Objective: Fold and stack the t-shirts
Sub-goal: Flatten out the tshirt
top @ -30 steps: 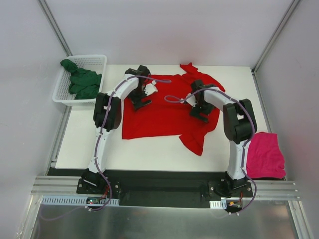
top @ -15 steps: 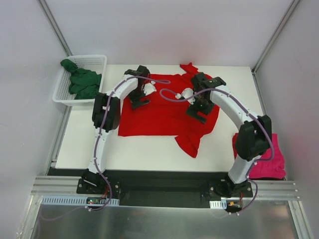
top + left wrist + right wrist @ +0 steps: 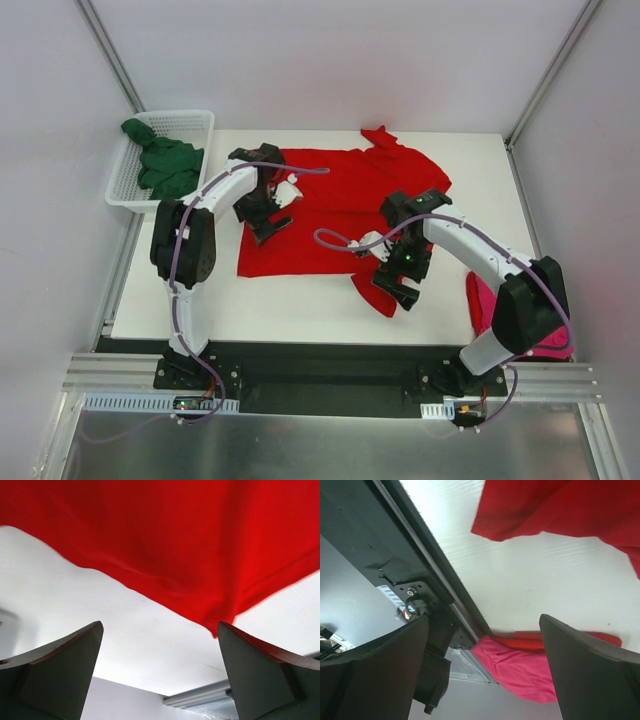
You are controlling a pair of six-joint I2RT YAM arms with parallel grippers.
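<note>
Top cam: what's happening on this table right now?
Two arms are mid-way through folding t-shirts. The red t-shirt lies spread out, unfolded, on the table. The left pincer hovers open over its left hem corner. The right pincer hovers open by its rumpled near-right corner. Neither holds anything. The pink t-shirt lies folded at the table's near right edge, and the green t-shirt is in the white basket at far left.

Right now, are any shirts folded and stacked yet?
Yes, a small stack: the pink t-shirt and a red one. Another red t-shirt lies spread on the table, unfolded; both pairs of jaws hang open and empty at its edges. The green t-shirt sits crumpled in the basket, the stack apart at the right. More folding and stacking remain.
</note>
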